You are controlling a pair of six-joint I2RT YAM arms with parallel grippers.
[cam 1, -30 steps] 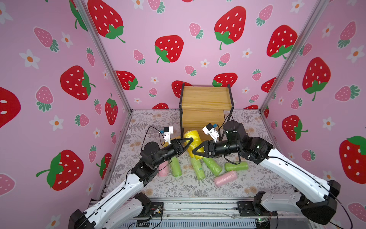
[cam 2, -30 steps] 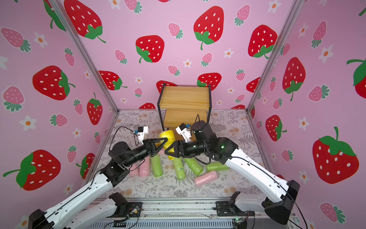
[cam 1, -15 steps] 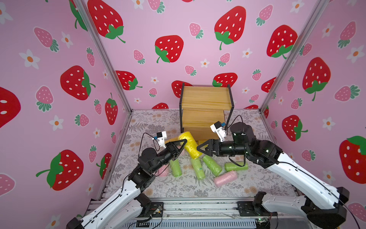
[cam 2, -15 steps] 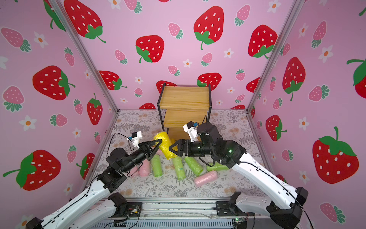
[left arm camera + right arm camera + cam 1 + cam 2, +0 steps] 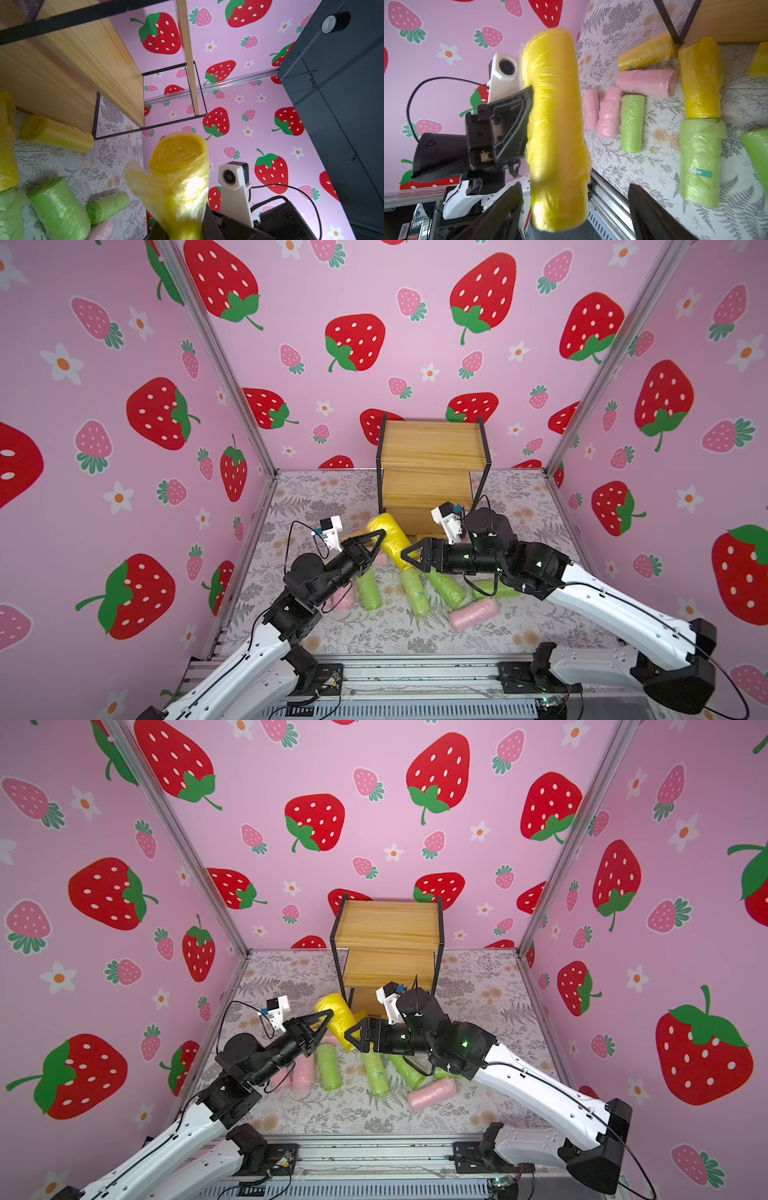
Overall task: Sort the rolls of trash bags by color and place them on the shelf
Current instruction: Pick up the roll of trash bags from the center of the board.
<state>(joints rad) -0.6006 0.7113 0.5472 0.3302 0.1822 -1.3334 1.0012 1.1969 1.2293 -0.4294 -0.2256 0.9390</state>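
Left gripper (image 5: 380,536) pinches a yellow roll (image 5: 395,541) near the shelf (image 5: 432,443); right gripper (image 5: 407,558) spread.

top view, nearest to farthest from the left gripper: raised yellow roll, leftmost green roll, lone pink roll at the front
1. Yellow roll: clamped in the left gripper, lifted up.
2. Green roll: lying just below it, on the left side.
3. Pink roll: alone at the front, off to the right.

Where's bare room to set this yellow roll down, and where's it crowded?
Bare: the shelf, top board and the one below; the mat either side of it. Crowded: the mat before it, strewn with rolls.
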